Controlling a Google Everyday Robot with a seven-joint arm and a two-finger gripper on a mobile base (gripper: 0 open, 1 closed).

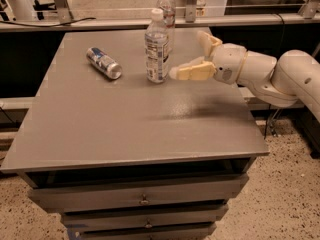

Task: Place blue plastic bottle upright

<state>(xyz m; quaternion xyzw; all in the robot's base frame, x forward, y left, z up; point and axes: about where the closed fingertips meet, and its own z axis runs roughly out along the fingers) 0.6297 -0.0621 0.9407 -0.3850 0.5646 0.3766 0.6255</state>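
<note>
The blue plastic bottle [157,48] stands upright on the grey table [120,124], toward the back middle. It is clear with a white cap and a wide white and pale-blue label. My gripper [187,54] is just to the right of the bottle, open and empty. One cream finger [192,72] points at the bottle's lower side, a small gap away. The other finger [206,39] points up and back.
A silver-and-blue can [103,62] lies on its side at the back left of the table. A slimmer clear bottle [167,9] stands behind the blue one at the back edge. Drawers [142,199] sit below the table front.
</note>
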